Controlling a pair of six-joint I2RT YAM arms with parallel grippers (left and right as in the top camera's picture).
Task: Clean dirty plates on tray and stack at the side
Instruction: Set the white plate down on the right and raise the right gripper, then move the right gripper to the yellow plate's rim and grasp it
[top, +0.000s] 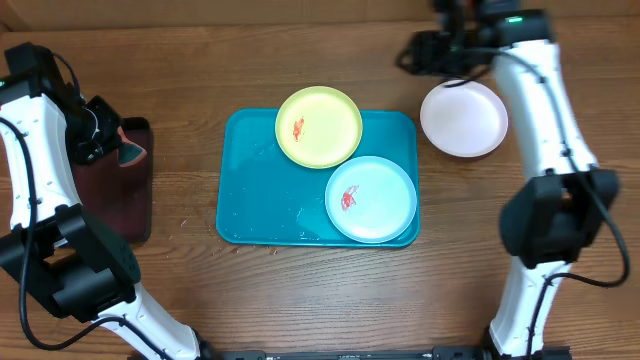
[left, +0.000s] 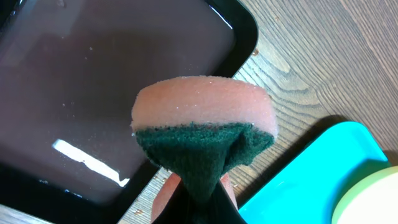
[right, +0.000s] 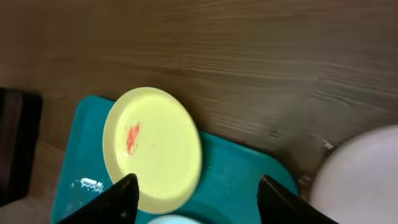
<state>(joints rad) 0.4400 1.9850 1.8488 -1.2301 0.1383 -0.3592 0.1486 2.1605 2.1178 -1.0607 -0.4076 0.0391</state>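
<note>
Pinching sponge (left: 205, 106), left gripper (top: 108, 140) closed, fingertips hidden. Right gripper (right: 199, 199) parted, empty. White plate (top: 463, 118) on table, right of tray (top: 250, 200); wrist view crops it.

Your counter (top: 180, 60) is brown wood with long, streaky grain. Ahead of your right gripper (right: 197, 190) it darkens toward the far side. Light falls soft and even, with faint shadows.
</note>
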